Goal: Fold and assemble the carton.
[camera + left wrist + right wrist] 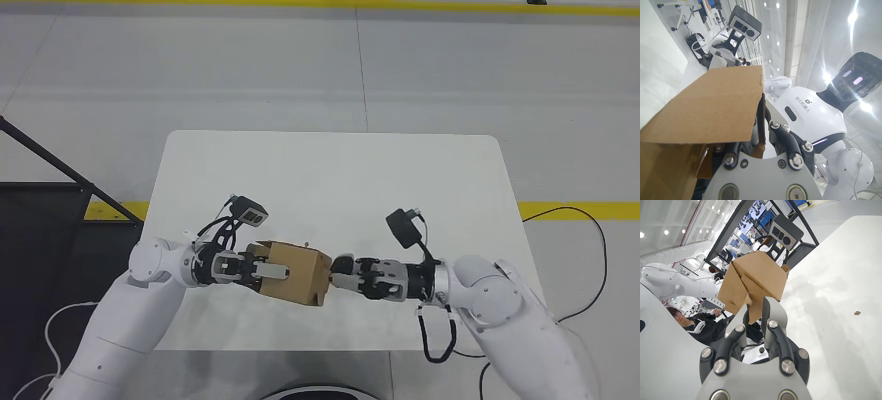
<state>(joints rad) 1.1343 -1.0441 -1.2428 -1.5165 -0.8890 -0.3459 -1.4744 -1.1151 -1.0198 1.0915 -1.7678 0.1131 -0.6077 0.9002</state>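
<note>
Left gripper (263, 270): fingers pinched on one end wall of the carton (297, 272), which is between the two arms over the near side of the bench (330, 180). Right gripper (755, 310): fingers part open at the flaps of the opposite end. The carton is judged light, thin corrugated board (it creases readily), so hold it near the fold lines, not at the flap tips.

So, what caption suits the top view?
Left end effector holds a brown cardboard carton, right end effector at its other end, over a white table.
</note>
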